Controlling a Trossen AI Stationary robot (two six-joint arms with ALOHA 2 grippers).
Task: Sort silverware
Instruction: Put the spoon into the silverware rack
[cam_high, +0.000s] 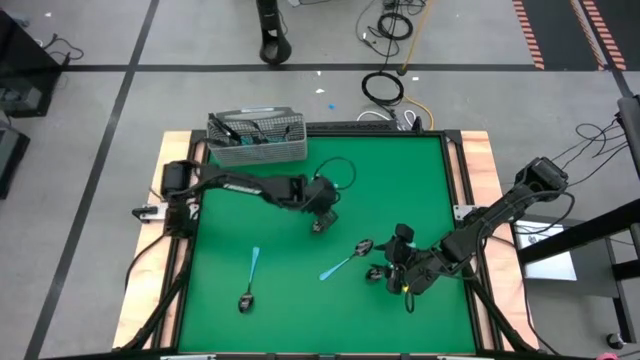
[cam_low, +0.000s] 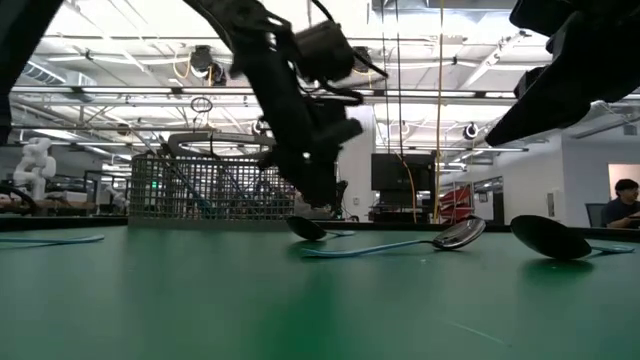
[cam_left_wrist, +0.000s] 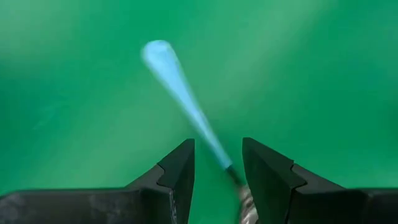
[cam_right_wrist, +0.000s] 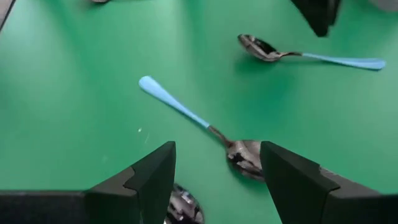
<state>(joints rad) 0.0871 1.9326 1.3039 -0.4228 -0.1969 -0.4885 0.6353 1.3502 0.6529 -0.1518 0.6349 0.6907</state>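
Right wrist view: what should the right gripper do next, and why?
Probably lower the right gripper and close on the spoon. The gripper stands open and the spoon's bowl lies flat just ahead, between its fingers, not yet gripped.

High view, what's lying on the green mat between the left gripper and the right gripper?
A blue-handled spoon lies there, its shiny bowl right by the right gripper's fingers. The high view shows it.
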